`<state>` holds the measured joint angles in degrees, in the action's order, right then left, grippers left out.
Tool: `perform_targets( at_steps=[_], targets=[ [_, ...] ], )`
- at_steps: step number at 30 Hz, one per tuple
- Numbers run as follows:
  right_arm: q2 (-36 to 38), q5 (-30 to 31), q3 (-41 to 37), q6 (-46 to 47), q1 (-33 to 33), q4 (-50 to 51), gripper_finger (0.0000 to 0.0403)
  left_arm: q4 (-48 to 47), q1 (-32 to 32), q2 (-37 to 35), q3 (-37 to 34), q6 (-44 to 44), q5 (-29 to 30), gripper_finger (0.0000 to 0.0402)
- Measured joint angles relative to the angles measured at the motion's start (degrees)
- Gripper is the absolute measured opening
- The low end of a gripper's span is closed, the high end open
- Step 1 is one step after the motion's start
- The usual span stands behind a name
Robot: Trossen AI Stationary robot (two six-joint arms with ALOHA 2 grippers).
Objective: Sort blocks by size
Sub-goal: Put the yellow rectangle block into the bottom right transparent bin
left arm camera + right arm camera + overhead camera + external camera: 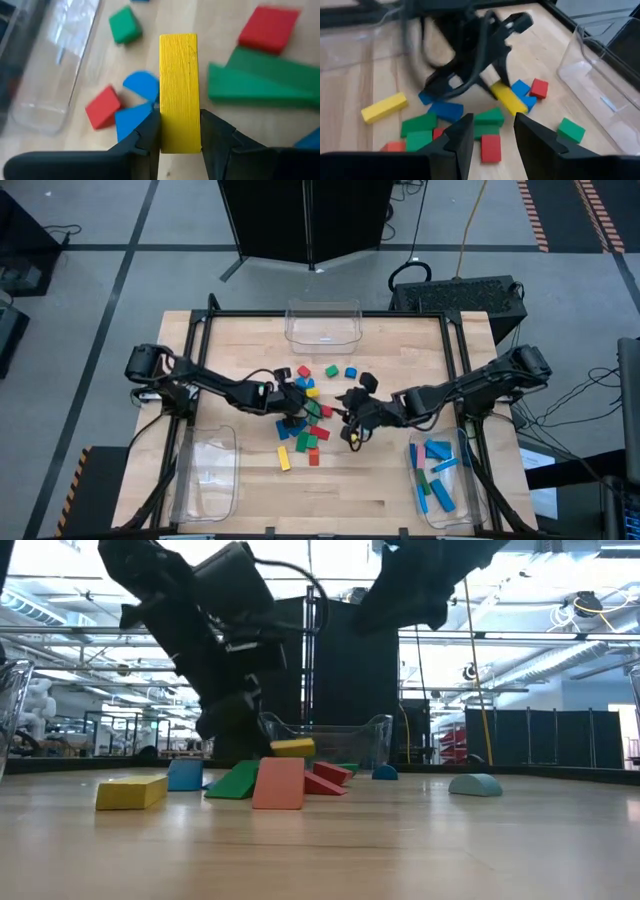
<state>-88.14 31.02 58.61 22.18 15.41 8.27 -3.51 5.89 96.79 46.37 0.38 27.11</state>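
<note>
The left end effector (180, 132) is clamped on a long yellow wooden bar (178, 92), its two dark fingers pressing the bar's long sides near one end, so the bar's long axis runs straight out ahead of the fingers. In the overhead view this grip sits at the nine o'clock edge of the loose pile of coloured blocks (312, 418) in the middle of the pale wooden tabletop (240, 345). The low view shows the bar lifted clear of the pieces under it. The clear plastic bin holding long blue, green and red bars (440, 478) lies at about four o'clock from the held bar, across the pile and nearer the right arm; an empty-looking clear bin (208, 472) lies at seven o'clock, much nearer the left arm. The right end effector (490, 132) hovers at the pile's three o'clock edge, fingers partly spread and empty.
</note>
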Motion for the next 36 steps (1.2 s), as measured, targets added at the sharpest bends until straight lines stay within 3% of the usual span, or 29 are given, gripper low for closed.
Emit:
perform_targets(
  at_steps=[5, 9, 18, 20, 24, 36],
  targets=[
    [0.01, -3.62, -0.48, 2.02, -3.28, -0.77, 0.0135, 0.04, 2.87, -0.04, 2.55, 1.75, 3.4, 0.01],
    [0.04, -8.51, -5.23, 2.04, -6.08, -7.19, 0.0135, 0.11, 5.47, -0.11, 4.53, 3.43, 8.06, 0.01],
    [-0.02, -26.53, -21.52, 5.97, -14.12, -39.29, 0.0135, 2.8, 9.41, -0.13, 6.03, 7.34, 11.97, 0.01],
    [0.04, -28.78, -23.46, 8.22, -15.39, -42.13, 0.0135, 4.29, 10.01, -0.13, 6.03, 9.57, 14.01, 0.01],
    [0.06, -29.79, -25.13, 10.15, -16.0, -44.41, 0.0135, 7.32, 10.67, -0.15, 6.03, 14.77, 17.41, 0.01],
    [0.07, -30.1, -25.18, 8.82, -15.32, -47.93, 0.0135, 11.31, 10.52, -0.22, 6.08, 17.12, 17.95, 0.01]
  ],
)
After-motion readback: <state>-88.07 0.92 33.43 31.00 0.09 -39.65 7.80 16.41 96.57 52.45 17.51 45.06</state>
